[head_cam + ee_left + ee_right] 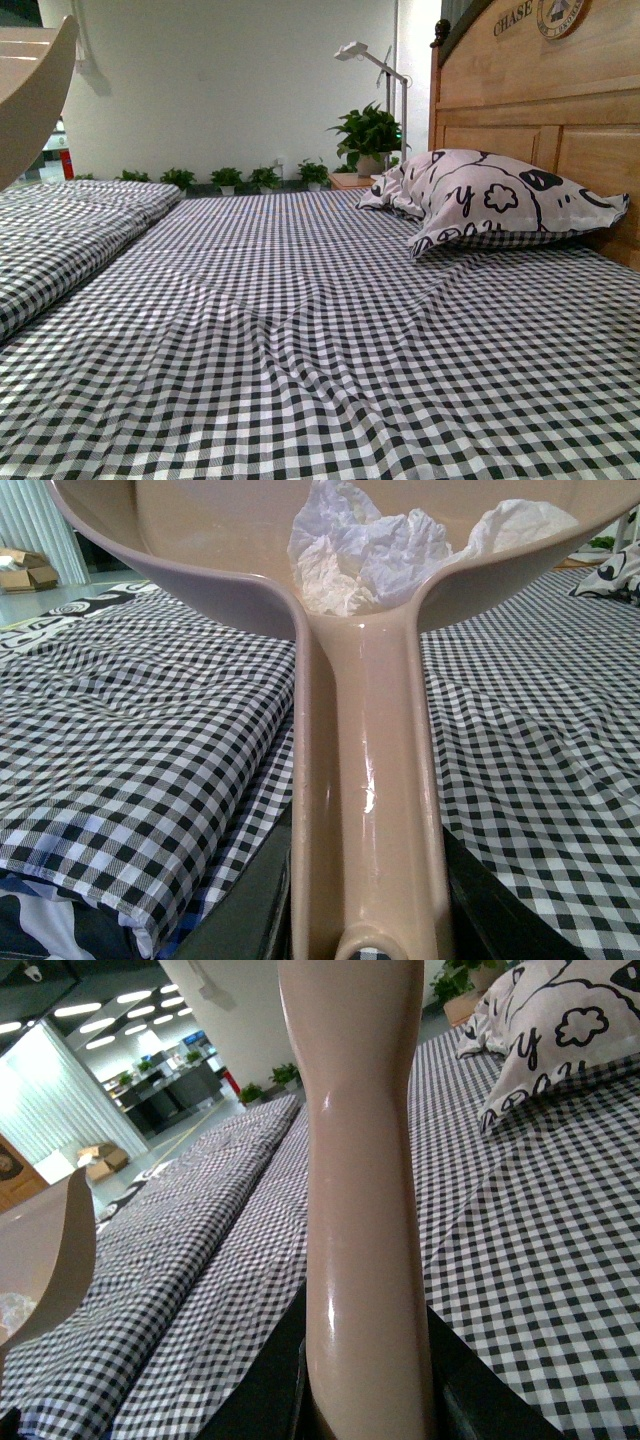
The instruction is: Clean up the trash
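A: Your left gripper (365,920) has its dark jaws clamped on the glossy handle of the pink dustpan (365,750).
B: And the trash (360,555)?
A: Crinkled white film, sitting in the pan's curved bowl by the handle's root, above the checked sheet (150,740).
B: Your right gripper (365,1390) is squeezing a smooth pink handle (365,1160), with a printed pillow (540,1030) beyond.
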### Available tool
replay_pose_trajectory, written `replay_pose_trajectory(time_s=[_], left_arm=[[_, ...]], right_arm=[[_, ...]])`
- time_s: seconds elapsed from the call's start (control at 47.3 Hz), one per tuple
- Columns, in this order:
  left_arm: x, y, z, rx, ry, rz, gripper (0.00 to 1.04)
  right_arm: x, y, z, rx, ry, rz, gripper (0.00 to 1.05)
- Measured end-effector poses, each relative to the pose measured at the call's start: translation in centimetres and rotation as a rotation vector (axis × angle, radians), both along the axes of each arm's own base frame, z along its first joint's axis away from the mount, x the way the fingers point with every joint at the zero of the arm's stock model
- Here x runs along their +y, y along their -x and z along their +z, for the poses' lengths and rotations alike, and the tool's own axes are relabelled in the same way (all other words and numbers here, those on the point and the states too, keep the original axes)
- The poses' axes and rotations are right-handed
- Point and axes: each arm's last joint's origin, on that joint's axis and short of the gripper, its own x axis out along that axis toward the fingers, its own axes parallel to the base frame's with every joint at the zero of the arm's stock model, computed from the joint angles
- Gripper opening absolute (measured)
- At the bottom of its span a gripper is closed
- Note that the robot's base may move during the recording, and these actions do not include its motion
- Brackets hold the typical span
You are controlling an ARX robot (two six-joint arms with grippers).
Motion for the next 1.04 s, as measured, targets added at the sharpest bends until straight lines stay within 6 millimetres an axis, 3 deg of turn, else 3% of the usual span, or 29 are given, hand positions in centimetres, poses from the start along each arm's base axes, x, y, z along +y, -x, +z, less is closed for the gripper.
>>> replay_pose_trajectory(time_s=[1.036], left_arm=[[0.00,0.00,0.00,-0.003,0.011,0.000,0.26]], right_arm=[[-0.04,0.01,0.00,-0.002,0.002,-0.006,0.19]])
